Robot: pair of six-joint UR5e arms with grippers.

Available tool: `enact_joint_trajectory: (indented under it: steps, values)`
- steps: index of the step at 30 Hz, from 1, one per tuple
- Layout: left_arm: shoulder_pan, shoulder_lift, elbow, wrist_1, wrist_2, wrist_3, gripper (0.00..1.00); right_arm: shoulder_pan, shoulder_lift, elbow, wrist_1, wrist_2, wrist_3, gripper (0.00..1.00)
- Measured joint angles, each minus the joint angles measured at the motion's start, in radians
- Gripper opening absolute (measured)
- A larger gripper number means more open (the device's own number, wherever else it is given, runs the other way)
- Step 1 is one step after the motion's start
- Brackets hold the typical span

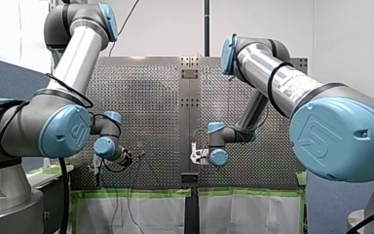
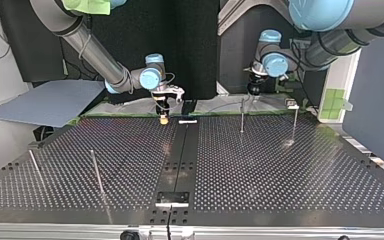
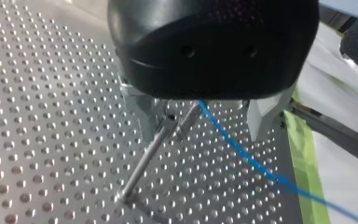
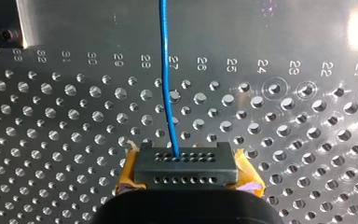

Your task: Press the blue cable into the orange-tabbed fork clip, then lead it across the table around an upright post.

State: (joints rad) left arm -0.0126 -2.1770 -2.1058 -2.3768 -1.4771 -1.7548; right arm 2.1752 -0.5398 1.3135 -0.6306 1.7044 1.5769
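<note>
Between the 2 metal fingers [image 3: 261, 116] of my left gripper [image 3: 204, 133], spread wide and clamping nothing, run the blue cable [image 3: 242, 154] and an upright post [image 3: 144, 163].
My right gripper [image 4: 182, 168] looks closed on the black block the cable runs from, holding the cable taut. Best keep that tension and carry the cable low against the post, lest it slip over the top.
</note>
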Motion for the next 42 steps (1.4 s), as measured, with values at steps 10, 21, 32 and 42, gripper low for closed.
enact_joint_trajectory:
  steps: [10, 21, 32, 42]
  values:
    - [-0.048, 0.003, -0.003, 0.016, 0.012, 0.000, 0.97, 0.000, 0.002, 0.000, 0.001, 0.000, 0.000, 0.00]
    - [-0.058, 0.003, -0.003, 0.039, -0.007, 0.002, 0.97, 0.000, 0.003, 0.000, 0.001, 0.000, 0.000, 0.00]
    - [-0.058, 0.003, -0.003, 0.047, -0.026, 0.002, 0.97, 0.000, 0.004, -0.001, 0.002, -0.001, 0.000, 0.00]
    - [-0.058, 0.003, -0.003, 0.045, -0.031, 0.002, 0.97, -0.001, 0.006, 0.000, 0.001, -0.009, 0.000, 0.00]
